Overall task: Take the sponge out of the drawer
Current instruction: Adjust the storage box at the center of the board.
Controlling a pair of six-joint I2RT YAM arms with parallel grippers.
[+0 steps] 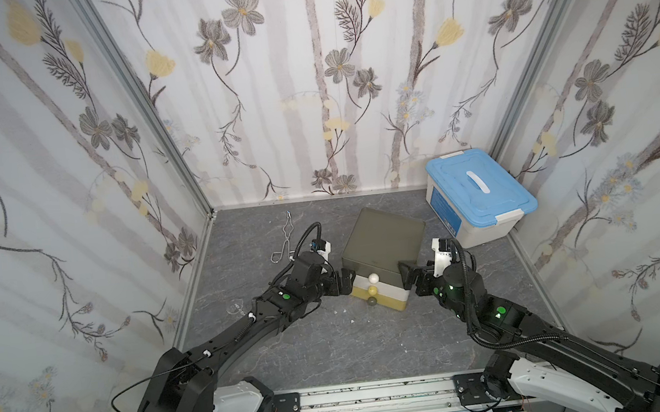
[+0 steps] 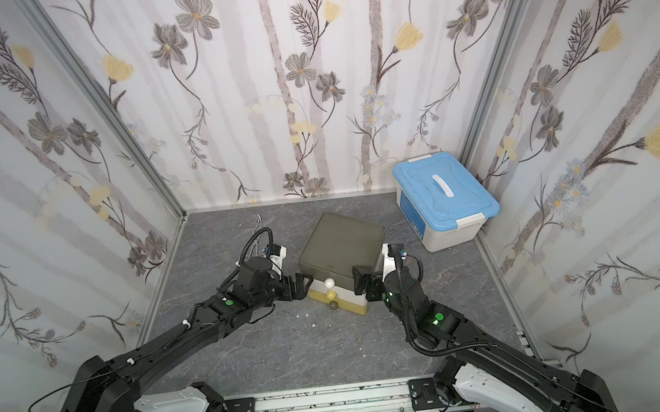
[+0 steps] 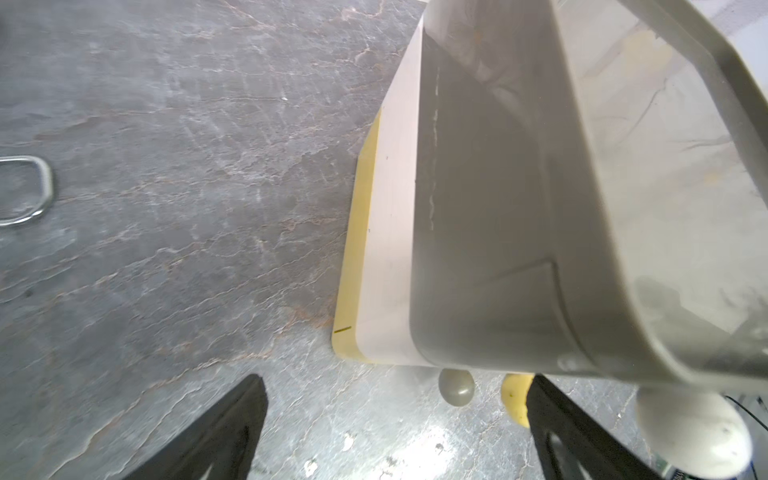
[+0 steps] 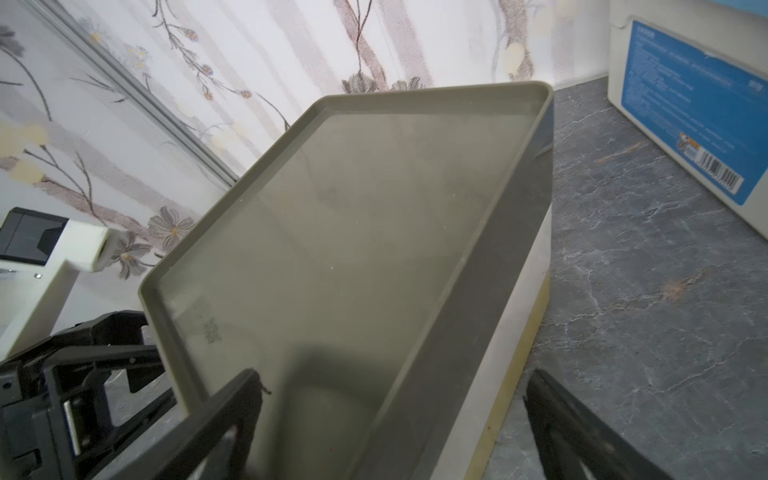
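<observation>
Blue-lidded box (image 1: 482,199), metal tongs (image 1: 284,239), shut drawers (image 1: 382,243)

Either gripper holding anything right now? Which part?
Nothing is held. The left gripper and right gripper both stand open at the front corners of the drawer unit; no sponge is visible.

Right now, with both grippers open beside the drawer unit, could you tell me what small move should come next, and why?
I would probably ease the left gripper onto the white knob and close on it. It and the right gripper stand open at the front corners of the drawer unit, every drawer looks shut, and no sponge shows; which drawer holds it I cannot tell.
</observation>
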